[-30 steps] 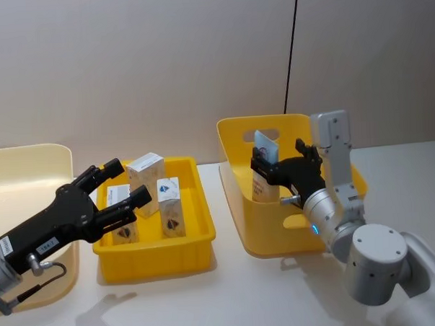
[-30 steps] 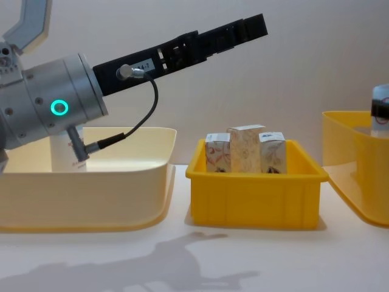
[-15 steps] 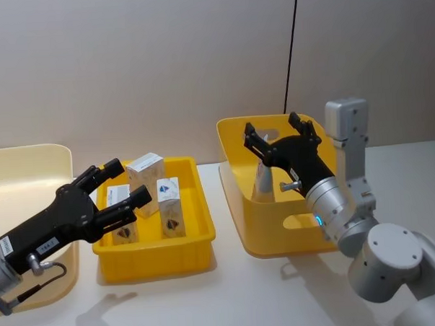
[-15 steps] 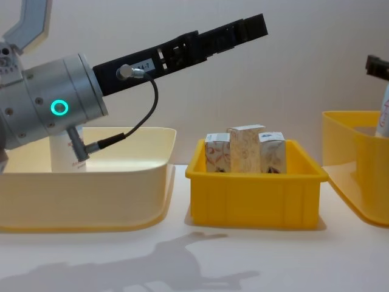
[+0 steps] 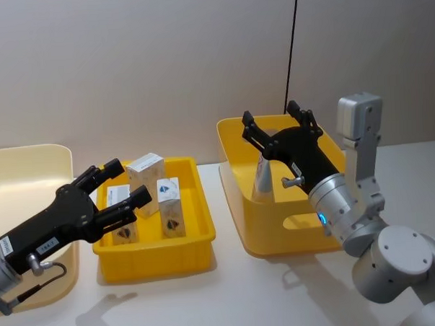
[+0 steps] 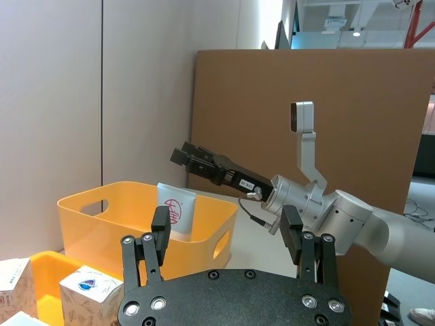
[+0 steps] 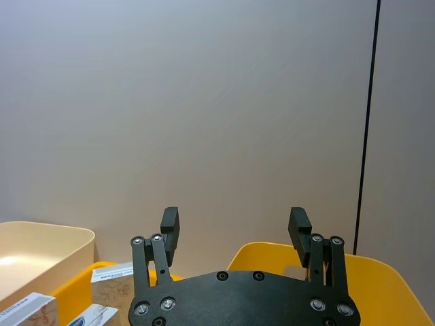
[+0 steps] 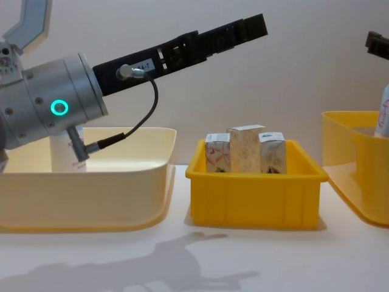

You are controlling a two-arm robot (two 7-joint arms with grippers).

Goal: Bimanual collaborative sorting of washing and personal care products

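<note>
A white squeeze tube (image 5: 263, 177) with a red logo stands in the tall yellow basket (image 5: 236, 184), leaning on its near wall. It also shows as the tube (image 6: 177, 212) and, at the chest view's right edge, the tube (image 8: 383, 112). My right gripper (image 5: 271, 119) hangs open just above it, holding nothing; its fingers (image 7: 170, 224) are spread wide. Three white cartons (image 5: 168, 201) stand in the low yellow bin (image 5: 153, 258), also seen as cartons (image 8: 246, 149). My left gripper (image 5: 129, 180) hovers open over that bin's left side, partly hiding one carton.
A large pale-yellow bin (image 8: 91, 176) sits at the far left with a white upright object (image 8: 62, 153) inside, behind my left arm. A black cable (image 5: 290, 51) runs down the wall behind the basket. Bare white table (image 5: 231, 299) lies in front of the bins.
My right gripper rose above the basket. The tube now stands free inside. The left arm has not moved.
</note>
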